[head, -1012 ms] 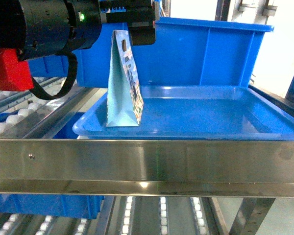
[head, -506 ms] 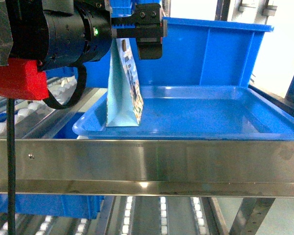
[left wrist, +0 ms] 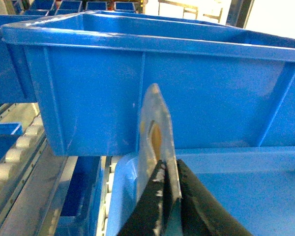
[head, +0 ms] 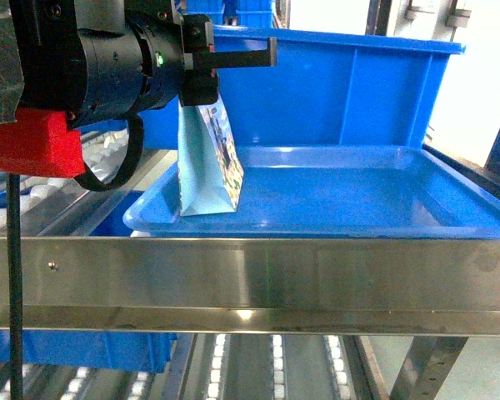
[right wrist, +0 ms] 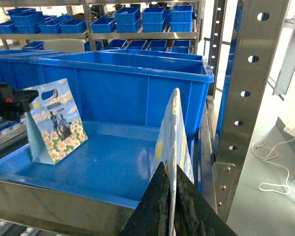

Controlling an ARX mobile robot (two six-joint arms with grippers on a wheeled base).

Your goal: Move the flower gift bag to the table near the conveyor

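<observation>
The head camera looks forward and slightly down from just in front of the stainless-steel rack rail (head: 250, 271), level with the shallow blue plastic tray (head: 358, 208).

The left wrist camera sits very close behind the top edge of the pale blue flower-printed paper gift bag (left wrist: 157, 128), facing the wall of the deep blue plastic bin (left wrist: 88, 98) behind it.

The right wrist camera looks from the right end of the rack, farther back, leftward across the tray (right wrist: 103, 167).

All three views share the tray, the bin and the bag (right wrist: 53, 120).
</observation>
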